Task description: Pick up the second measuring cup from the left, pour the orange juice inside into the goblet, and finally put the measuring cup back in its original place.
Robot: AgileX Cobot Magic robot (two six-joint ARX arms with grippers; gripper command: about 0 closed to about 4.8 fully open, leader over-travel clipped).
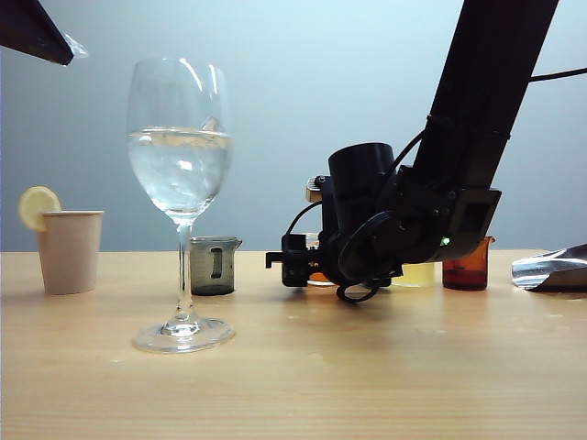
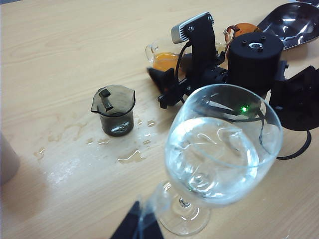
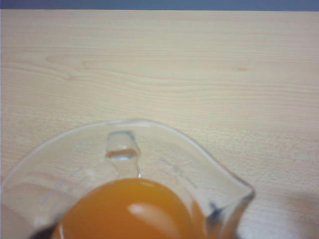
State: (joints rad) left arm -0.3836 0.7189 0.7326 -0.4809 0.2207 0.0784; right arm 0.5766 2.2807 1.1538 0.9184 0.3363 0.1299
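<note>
Orange juice (image 3: 132, 209) between right jaws, seemingly.

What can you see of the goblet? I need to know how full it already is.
The goblet is a tall, clear stemmed glass standing upright on the wooden table, its round bowl roughly half full of clear liquid, with no orange in it. Neither gripper touches it. Small spills lie near its wide foot.

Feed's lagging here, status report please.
Right gripper low around clear measuring cup, grip unconfirmed. Orange juice inside. Left gripper holds nothing; goblet stands on table. Smoky cup beside.
</note>
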